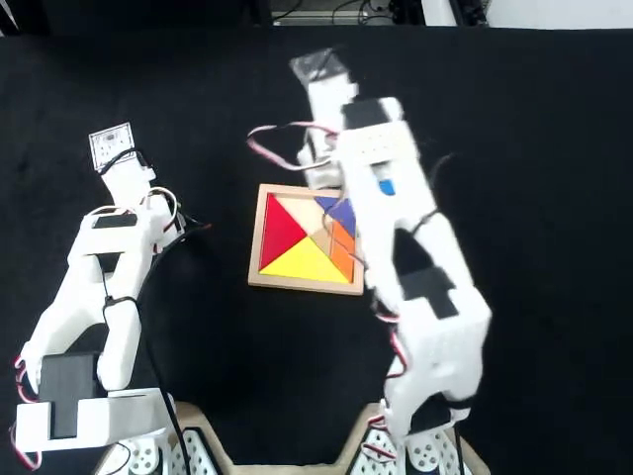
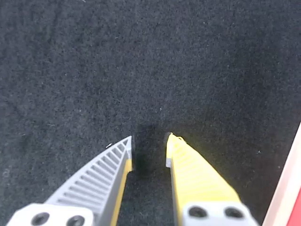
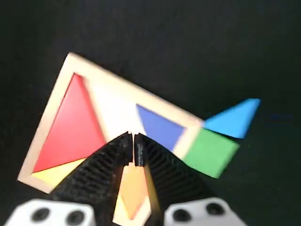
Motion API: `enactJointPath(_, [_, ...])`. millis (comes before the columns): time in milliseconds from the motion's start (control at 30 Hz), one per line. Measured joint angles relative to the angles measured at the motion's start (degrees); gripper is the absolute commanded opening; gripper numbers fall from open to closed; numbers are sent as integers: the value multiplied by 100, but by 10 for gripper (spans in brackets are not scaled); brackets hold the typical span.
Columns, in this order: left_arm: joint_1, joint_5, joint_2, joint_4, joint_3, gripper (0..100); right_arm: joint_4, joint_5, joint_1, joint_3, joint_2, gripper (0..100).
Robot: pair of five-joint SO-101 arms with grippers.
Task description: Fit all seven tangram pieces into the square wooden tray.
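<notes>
Right claw [image 3: 134, 141], tips together, directly above tray [image 3: 51, 113]; orange piece [image 3: 134, 188] beneath.

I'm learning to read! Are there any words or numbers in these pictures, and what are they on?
Nothing here can be read.
White card at the end of the left arm: dark print, too blurred to read.
Blue piece seen through a gap in the right arm: no words or numbers.
Tangram pieces and wooden tray: no words or numbers.
</notes>
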Motion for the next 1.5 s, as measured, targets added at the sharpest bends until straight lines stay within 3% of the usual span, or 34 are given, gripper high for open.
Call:
enactJointPath(133, [0,0,0,0,0,130,0,18,633,369,-62,28])
enactJointPath(300, [0,0,0,0,0,130,0,18,949,448,360,176])
enactJointPath(600, [0,0,0,0,0,130,-352,70,1002,448,949,185])
enactJointPath(1167, [0,0,0,0,0,130,-176,70,1037,70,1644,181])
enactJointPath(1367, [0,0,0,0,0,130,220,62,1073,-484,1908,7])
enactJointPath(1500, [0,0,0,0,0,130,484,70,1073,-589,1925,15])
